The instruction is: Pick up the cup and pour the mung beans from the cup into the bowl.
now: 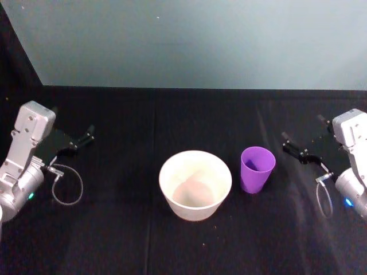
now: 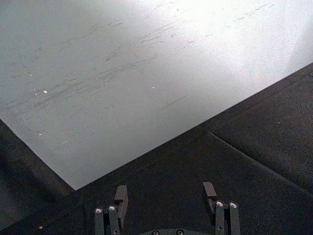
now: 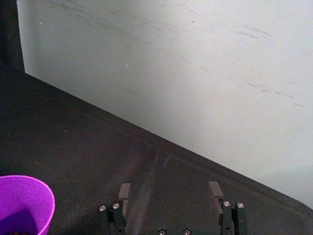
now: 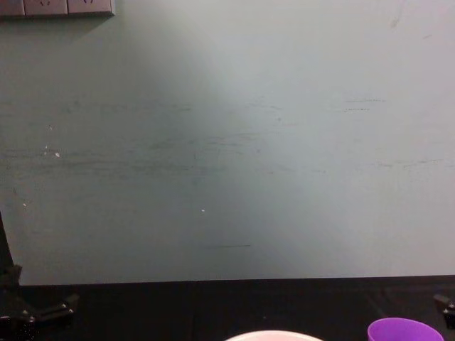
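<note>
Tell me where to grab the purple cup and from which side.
Take the cup by its upper wall, coming from the robot's right with the open right hand. It stands upright, tapering downward, and the bowl sits close on its left, leaving the right side free.

One cup (image 1: 257, 169) stood on the single tabletop (image 1: 114, 229), right of the middle. One bowl (image 1: 195, 184) sat just left of it. There were two pincers: the left pincer (image 1: 80, 139) at the left side and the right pincer (image 1: 295, 150) at the right side. Two wire loops hung there, the left wire loop (image 1: 67, 184) and the right wire loop (image 1: 324, 197).
</note>
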### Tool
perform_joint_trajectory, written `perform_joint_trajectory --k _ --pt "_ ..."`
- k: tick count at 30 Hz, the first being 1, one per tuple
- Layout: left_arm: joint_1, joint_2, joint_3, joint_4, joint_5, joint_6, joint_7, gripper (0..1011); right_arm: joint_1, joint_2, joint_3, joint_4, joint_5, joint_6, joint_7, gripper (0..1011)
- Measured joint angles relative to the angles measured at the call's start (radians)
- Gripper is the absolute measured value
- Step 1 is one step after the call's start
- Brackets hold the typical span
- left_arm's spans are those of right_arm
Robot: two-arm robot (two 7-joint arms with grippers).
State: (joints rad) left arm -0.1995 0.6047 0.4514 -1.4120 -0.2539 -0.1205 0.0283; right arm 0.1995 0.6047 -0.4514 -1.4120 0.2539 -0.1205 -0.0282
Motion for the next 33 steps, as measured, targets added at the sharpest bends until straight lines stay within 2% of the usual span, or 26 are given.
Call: perform_joint_trajectory --k 4,9,14,16,21,27,30,33 --pt "0.0 0.0 0.0 0.0 0.0 0.0 0.0 1000 -0.012 0.002 0.011 -0.009 0.003 -0.011 0.0 1003" --pt "0.0 0.0 0.0 0.0 0.0 0.0 0.0 1000 -0.076 0.027 0.054 -0.054 0.029 -0.047 0.013 1003" --pt "0.0 0.0 0.0 0.0 0.0 0.0 0.0 1000 -0.148 0.054 0.104 -0.1 0.093 -0.087 0.054 1003" --pt "0.0 0.0 0.0 0.0 0.0 0.0 0.0 1000 -0.186 0.065 0.13 -0.112 0.136 -0.114 0.088 1003" --pt "0.0 0.0 0.0 0.0 0.0 0.0 0.0 1000 -0.227 0.077 0.155 -0.115 0.177 -0.15 0.134 1003" --pt "0.0 0.0 0.0 0.0 0.0 0.0 0.0 1000 -0.258 0.088 0.181 -0.068 0.254 -0.21 0.251 1003" --pt "0.0 0.0 0.0 0.0 0.0 0.0 0.0 1000 -0.259 0.088 0.178 -0.035 0.286 -0.233 0.325 1003" --pt "0.0 0.0 0.0 0.0 0.0 0.0 0.0 1000 -0.257 0.085 0.168 -0.013 0.297 -0.251 0.383 1003"
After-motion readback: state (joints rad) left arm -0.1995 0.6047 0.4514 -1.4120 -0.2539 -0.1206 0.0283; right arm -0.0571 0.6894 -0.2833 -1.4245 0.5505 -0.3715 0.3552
